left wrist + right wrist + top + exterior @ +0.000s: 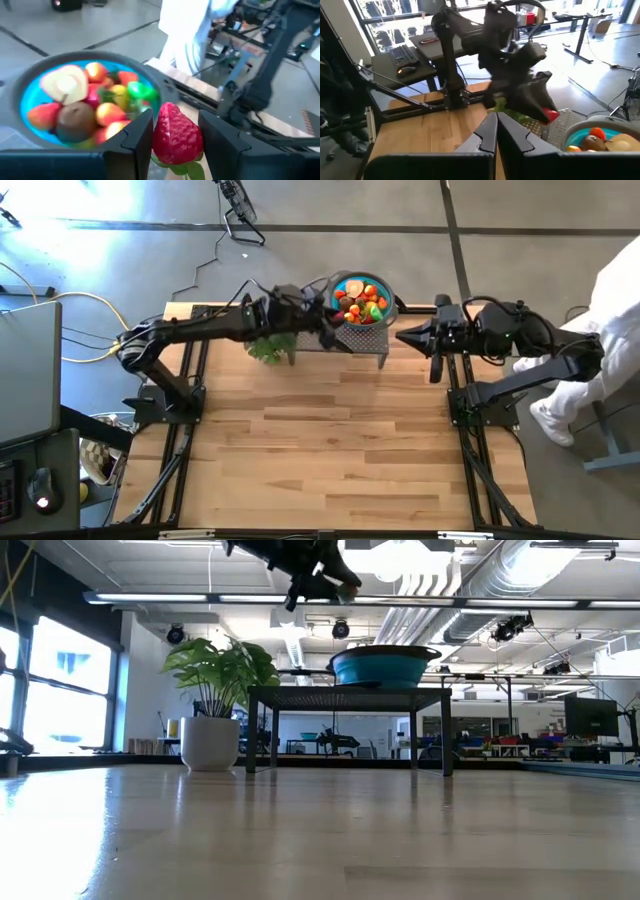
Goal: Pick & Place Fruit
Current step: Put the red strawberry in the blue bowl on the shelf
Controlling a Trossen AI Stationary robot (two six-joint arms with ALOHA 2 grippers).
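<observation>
Left gripper (175,135) clamps strawberry (176,134) beside blue bowl (20,90), short of rim. Right gripper (496,131) shut, empty. Risk: early release drops strawberry outside; heaped fruit (95,107) may shed it.

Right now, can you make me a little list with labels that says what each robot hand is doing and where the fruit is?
left end effector: shut on the strawberry, held beside the bowl's rim
right end effector: shut, empty, waiting off to the side of the stand
bowl: blue, on the stand
fruit in bowl: many pieces piled up
plant: in a white pot beside the stand
person: at the right side of the table
</observation>
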